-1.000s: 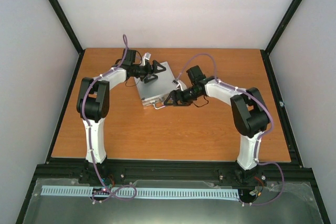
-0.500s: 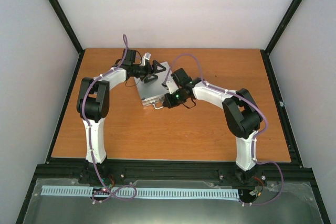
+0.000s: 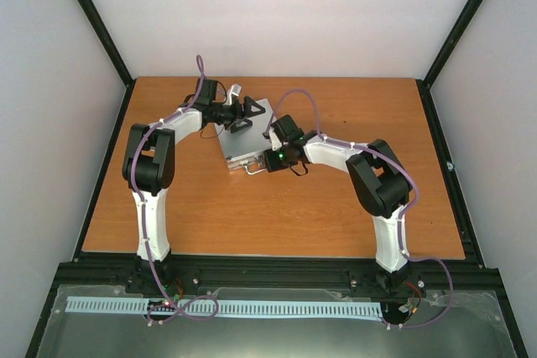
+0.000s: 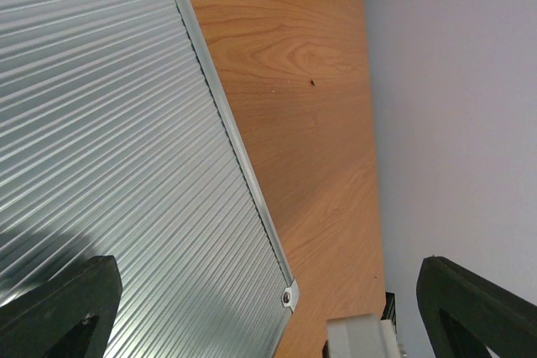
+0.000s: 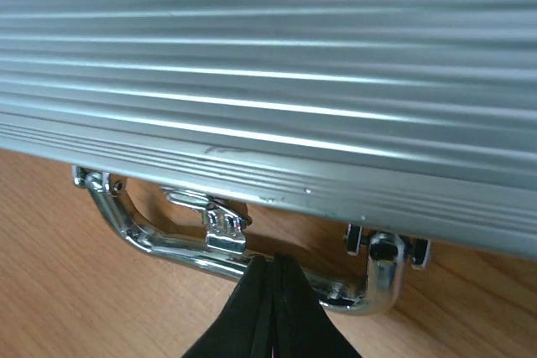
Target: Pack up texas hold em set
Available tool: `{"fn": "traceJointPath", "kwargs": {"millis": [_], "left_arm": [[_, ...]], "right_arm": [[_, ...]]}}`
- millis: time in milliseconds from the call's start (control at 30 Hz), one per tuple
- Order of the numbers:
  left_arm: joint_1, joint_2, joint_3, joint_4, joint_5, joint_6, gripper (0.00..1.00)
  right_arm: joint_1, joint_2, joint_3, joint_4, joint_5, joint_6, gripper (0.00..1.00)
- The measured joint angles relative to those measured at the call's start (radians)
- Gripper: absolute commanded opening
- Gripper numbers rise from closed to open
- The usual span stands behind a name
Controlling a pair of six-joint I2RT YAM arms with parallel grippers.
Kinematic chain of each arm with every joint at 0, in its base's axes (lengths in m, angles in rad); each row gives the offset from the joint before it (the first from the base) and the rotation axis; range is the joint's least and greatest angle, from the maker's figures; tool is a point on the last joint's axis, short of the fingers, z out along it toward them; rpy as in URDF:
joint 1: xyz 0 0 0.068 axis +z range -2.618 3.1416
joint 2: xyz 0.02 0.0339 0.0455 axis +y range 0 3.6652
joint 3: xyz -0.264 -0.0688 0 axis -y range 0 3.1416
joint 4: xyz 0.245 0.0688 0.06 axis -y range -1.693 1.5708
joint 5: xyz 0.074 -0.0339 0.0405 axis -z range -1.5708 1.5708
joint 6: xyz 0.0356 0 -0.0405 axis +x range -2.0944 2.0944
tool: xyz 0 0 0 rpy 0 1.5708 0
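The silver ribbed case of the texas hold em set lies closed in the middle of the wooden table. Its lid fills much of the right wrist view, and its chrome handle and a latch show along its near edge. My left gripper hovers open over the case's far part, fingers wide apart. My right gripper is shut, with nothing between the fingers. Its tips rest right at the handle's bar. Chips, cards and dice are out of view.
Bare wooden table surrounds the case, bounded by a black frame and white walls. A white block shows at the bottom of the left wrist view. Both arms reach in over the table's middle.
My right gripper has closed and moved left, from beside the case's right corner to its handle at the near edge. The left arm and the case have stayed put.
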Motion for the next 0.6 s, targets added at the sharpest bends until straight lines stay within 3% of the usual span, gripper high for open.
{"fn": "traceJointPath", "kwargs": {"millis": [600], "left_arm": [[0.0, 0.0, 0.0, -0.001, 0.001, 0.007, 1.0]], "right_arm": [[0.011, 0.018, 0.0, 0.021, -0.032, 0.009, 0.03]]}}
